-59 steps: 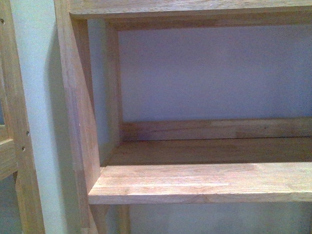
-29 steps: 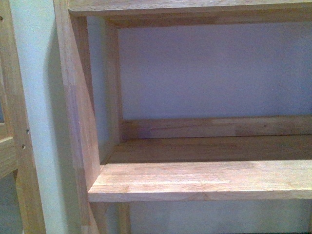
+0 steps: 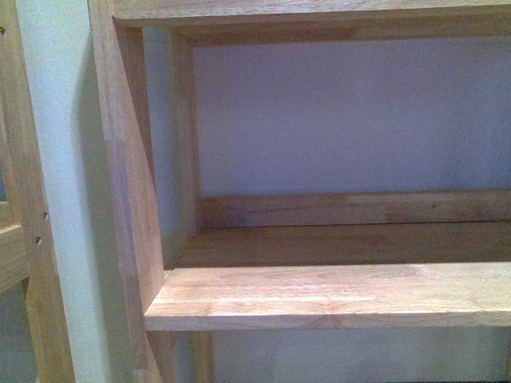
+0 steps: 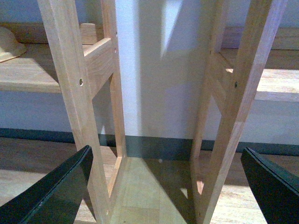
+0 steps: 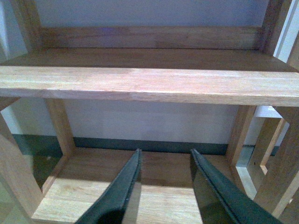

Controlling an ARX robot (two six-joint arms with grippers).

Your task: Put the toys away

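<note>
A pale yellow rounded shape (image 4: 8, 43) lies on a wooden shelf board (image 4: 32, 74), cut off by the edge of the left wrist view; I cannot tell whether it is one of the toys. No toy shows in the front or right wrist views. My left gripper (image 4: 166, 149) is open wide with nothing between its dark fingers (image 4: 56, 191), facing two upright shelf legs (image 4: 70, 93). My right gripper (image 5: 166, 151) is open and empty, pointing under a bare wooden shelf board (image 5: 149, 86).
The front view shows only a bare wooden shelf (image 3: 335, 295), its side post (image 3: 120, 159), part of another wooden unit at the left edge and the pale wall (image 3: 351, 120) behind. A second shelf unit's leg (image 4: 245, 93) stands close by the left gripper. A lower board (image 5: 93, 186) lies beneath the right gripper.
The shelf has shifted very slightly upward in the front view; nothing else differs.
</note>
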